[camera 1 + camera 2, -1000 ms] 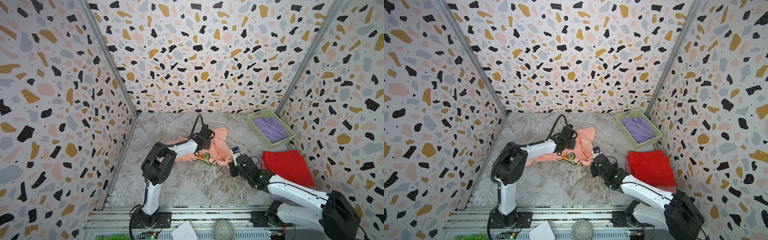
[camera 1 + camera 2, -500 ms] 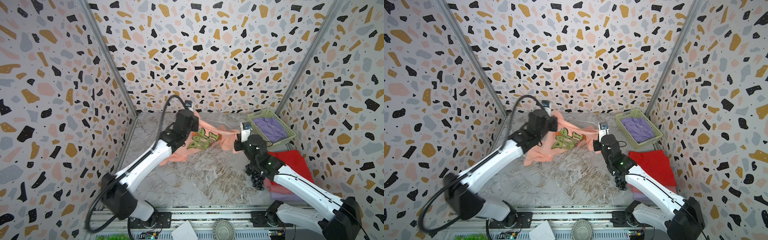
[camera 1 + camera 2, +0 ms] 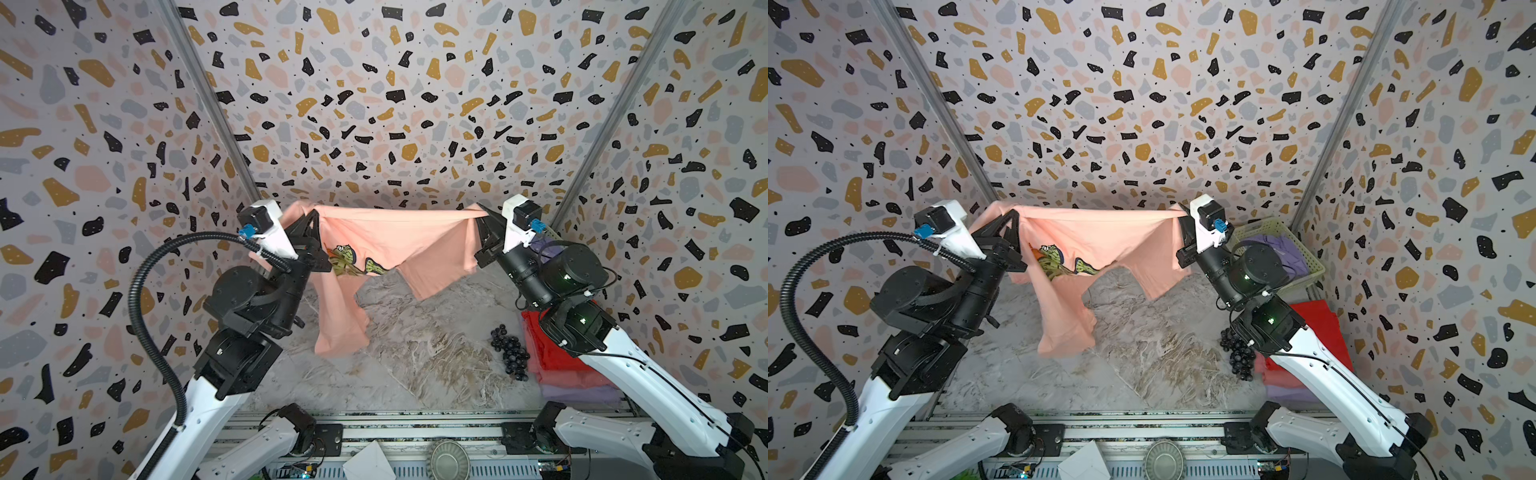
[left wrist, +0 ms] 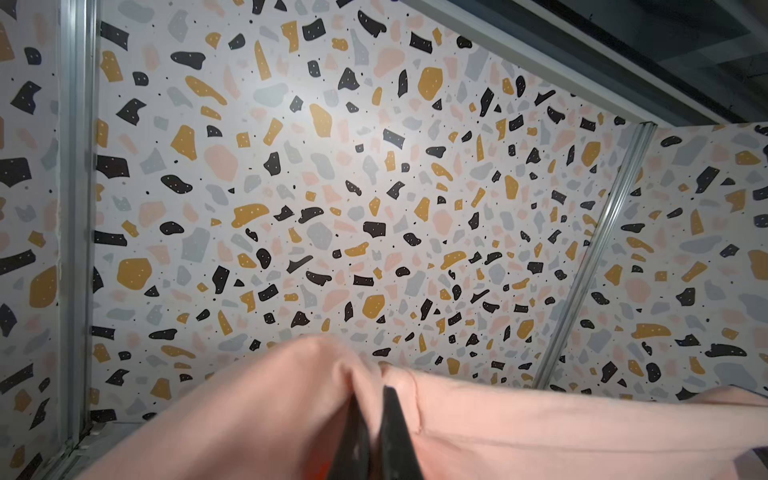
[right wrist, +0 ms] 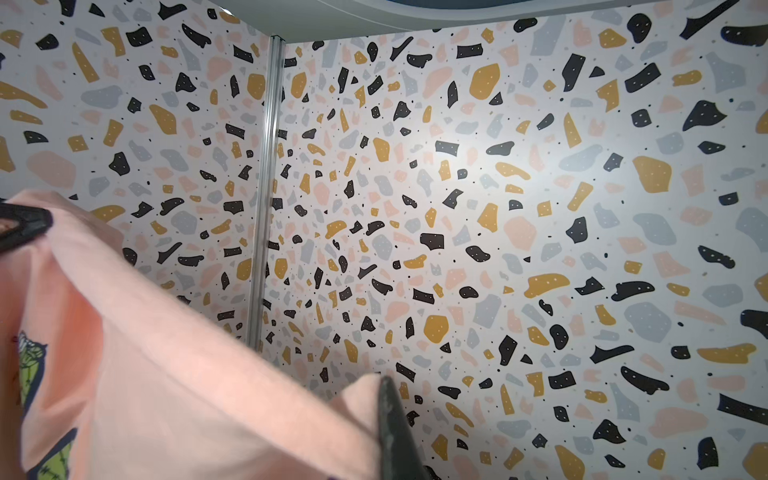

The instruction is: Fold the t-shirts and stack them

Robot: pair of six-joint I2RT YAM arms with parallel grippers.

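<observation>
Two claws hold one peach t-shirt (image 3: 395,237) (image 3: 1100,237) up off the counter (image 3: 415,353), spread across the middle of both top views. The left claw (image 3: 312,215) (image 3: 1016,214) is clamped on the shirt's top edge at centre left, and the right claw (image 3: 483,208) (image 3: 1180,208) pinches the same edge at centre right. That edge runs nearly level between them. Below it the cloth hangs unevenly, with the longest panel dropping left of centre; whether its end touches the counter I cannot tell. A green print shows, partly folded, just below the left claw.

In the left wrist view two dark fingers (image 4: 390,419) squeeze a fold of peach cloth. In the right wrist view only one of the right claw's fingers shows against the shirt.

At lower right a red t-shirt (image 3: 540,345) (image 3: 1320,320) lies on a pink one and a lavender one, partly behind the right arm. Dark grapes (image 3: 509,349) (image 3: 1239,353) sit just left of that stack. A pale green basket (image 3: 1273,226) at centre right holds lavender cloth.
</observation>
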